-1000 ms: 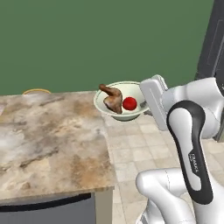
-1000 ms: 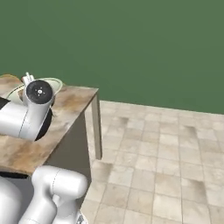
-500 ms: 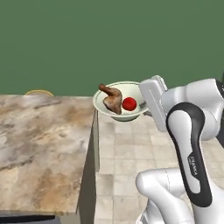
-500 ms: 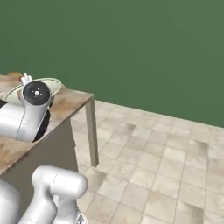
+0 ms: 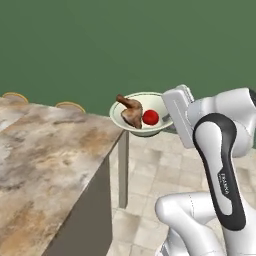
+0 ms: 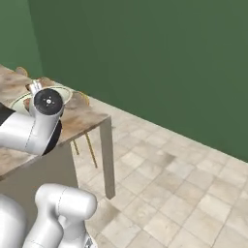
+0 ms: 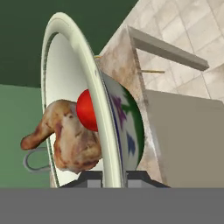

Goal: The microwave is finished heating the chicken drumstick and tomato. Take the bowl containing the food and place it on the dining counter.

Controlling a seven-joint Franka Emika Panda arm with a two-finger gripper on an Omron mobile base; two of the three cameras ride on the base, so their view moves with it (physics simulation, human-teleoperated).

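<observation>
- Comparing the base views with those of a second earlier, the whole scene is seen to have shifted: the dining counter [image 5: 50,150] now runs off toward 7 o'clock in the left base view and its overhanging corner with the thin support leg [image 5: 123,170] is brought into sight, so the base is judged to have driven, not the things to have moved.
- Relative to the arm, the bowl [image 5: 145,114] is held as before, level and in the air, at about 10 o'clock from the white wrist.
- The gripper [image 7: 113,177] is closed tight on the bowl's near rim; in the hand view the rim is seen pinched between the two dark finger tips [image 7: 89,180].
- The chicken drumstick [image 5: 130,111] and the tomato [image 5: 150,117] are kept inside the bowl, touching each other, the tomato on the side nearer the gripper.
- In the left base view the bowl is seen past the counter's corner, near its edge; whether it is over the stone or over the tiled floor [image 5: 150,180] cannot be told for sure.
- In the right base view the bowl's rim [image 6: 19,100] is partly hidden behind the arm's dark joint [image 6: 47,101].
- The carry is therefore judged not yet done: more driving, lowering over bare stone and release are left.
</observation>
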